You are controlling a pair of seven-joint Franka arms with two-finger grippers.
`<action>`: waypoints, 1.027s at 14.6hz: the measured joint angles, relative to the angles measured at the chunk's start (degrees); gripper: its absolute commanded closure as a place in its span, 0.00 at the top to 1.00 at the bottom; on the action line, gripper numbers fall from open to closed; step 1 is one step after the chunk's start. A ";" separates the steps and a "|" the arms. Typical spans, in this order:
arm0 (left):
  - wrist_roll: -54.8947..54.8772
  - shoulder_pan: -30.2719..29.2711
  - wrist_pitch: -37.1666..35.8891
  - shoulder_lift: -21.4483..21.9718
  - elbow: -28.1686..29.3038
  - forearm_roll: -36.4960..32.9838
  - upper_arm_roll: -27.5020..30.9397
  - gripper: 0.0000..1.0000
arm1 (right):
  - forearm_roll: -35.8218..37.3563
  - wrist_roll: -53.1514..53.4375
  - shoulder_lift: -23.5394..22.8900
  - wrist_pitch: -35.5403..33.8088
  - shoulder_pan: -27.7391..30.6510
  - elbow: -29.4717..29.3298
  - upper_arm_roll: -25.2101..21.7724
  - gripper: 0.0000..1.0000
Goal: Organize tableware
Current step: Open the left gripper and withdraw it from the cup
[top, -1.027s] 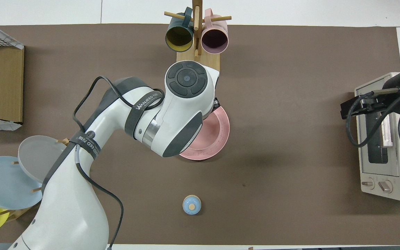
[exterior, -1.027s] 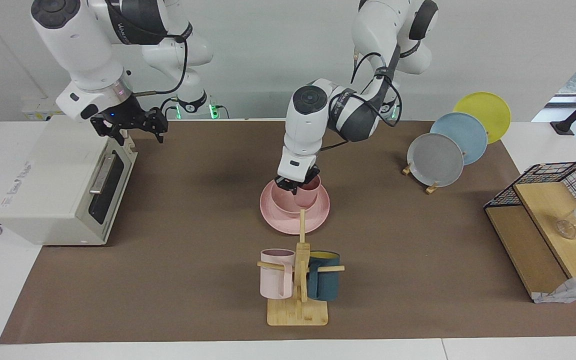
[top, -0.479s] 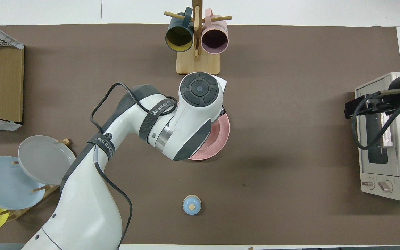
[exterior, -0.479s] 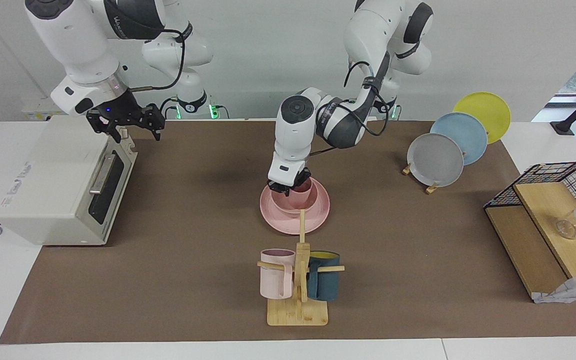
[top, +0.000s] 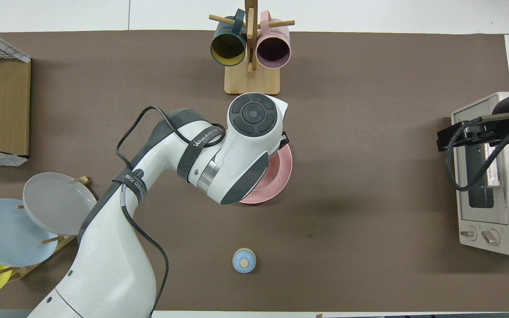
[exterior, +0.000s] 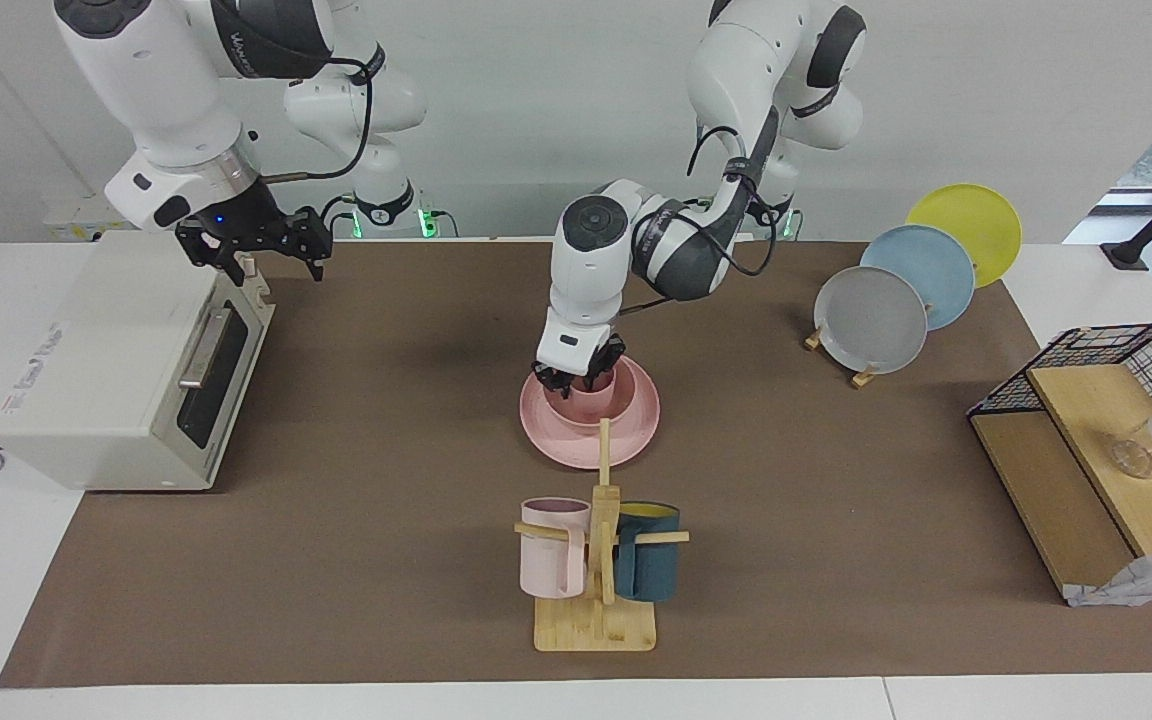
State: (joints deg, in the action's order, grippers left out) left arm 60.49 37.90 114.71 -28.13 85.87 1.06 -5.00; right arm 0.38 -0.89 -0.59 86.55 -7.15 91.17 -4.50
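The pink plate point(exterior: 638, 425) lies mid-table with the pink bowl point(exterior: 564, 408) on it. The pink cup point(exterior: 594, 389) stands upright inside the bowl. My left gripper point(exterior: 581, 376) is down at the cup's rim, and its fingers are spread apart on either side of the cup, so it is open. In the overhead view the left arm hides the bowl and cup, and only the plate's edge point(top: 279, 176) shows. My right gripper point(exterior: 256, 252) hangs open and empty over the toaster oven's point(exterior: 116, 360) front top edge, where the right arm waits.
A wooden mug rack point(exterior: 596, 625) with a pale pink and a teal mug stands just farther from the robots than the plate. Grey, blue and yellow plates point(exterior: 871, 320) lean in a rack, and a wire-and-wood shelf point(exterior: 1086, 440) is at the left arm's end. A small blue knob point(top: 244, 260) lies near the robots.
The left gripper has lowered the cup into the bowl and then spread its fingers. The right gripper has barely shifted over the toaster oven.
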 measured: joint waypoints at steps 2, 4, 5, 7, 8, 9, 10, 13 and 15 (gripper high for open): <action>-0.01 -0.02 -0.36 0.39 -0.11 -0.01 0.35 1.00 | 0.00 0.00 0.00 0.00 0.02 0.00 -0.07 1.00; -0.13 -0.54 -2.49 2.51 -0.62 -0.03 1.12 1.00 | 0.00 0.00 0.00 0.00 0.02 0.00 -0.13 1.00; -0.54 -1.59 -4.56 4.43 -0.96 -0.06 1.33 1.00 | 0.00 0.00 0.00 0.00 0.02 0.00 -0.13 1.00; -2.69 -4.72 -9.30 9.17 -1.29 -0.08 1.57 1.00 | 0.00 0.00 0.00 0.00 0.02 0.00 -0.13 1.00; -4.04 -6.48 -11.51 11.45 -1.34 -0.09 1.67 1.00 | 0.00 0.00 0.00 0.00 0.02 0.00 -0.15 1.00; -5.76 -8.40 -13.45 13.58 -1.38 -0.10 1.78 1.00 | 0.00 0.00 0.00 0.00 0.02 0.00 -0.17 1.00; -8.17 -10.64 -15.53 15.73 -1.41 -0.11 1.89 1.00 | 0.00 0.00 0.00 0.00 0.02 0.00 -0.19 1.00; -22.01 -19.94 -23.67 21.65 -1.46 -0.08 2.17 1.00 | 0.00 0.00 0.02 0.00 0.02 0.00 -0.20 1.00; -33.92 -26.45 -28.65 24.73 -1.27 -0.04 2.39 1.00 | 0.00 0.00 0.04 0.00 0.02 0.00 -0.20 1.00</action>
State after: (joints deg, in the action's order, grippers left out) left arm 26.57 11.45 86.06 -3.40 84.60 1.02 -2.61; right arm 0.38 -0.89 -0.55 86.55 -7.12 91.17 -4.71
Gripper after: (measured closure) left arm 0.000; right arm 0.000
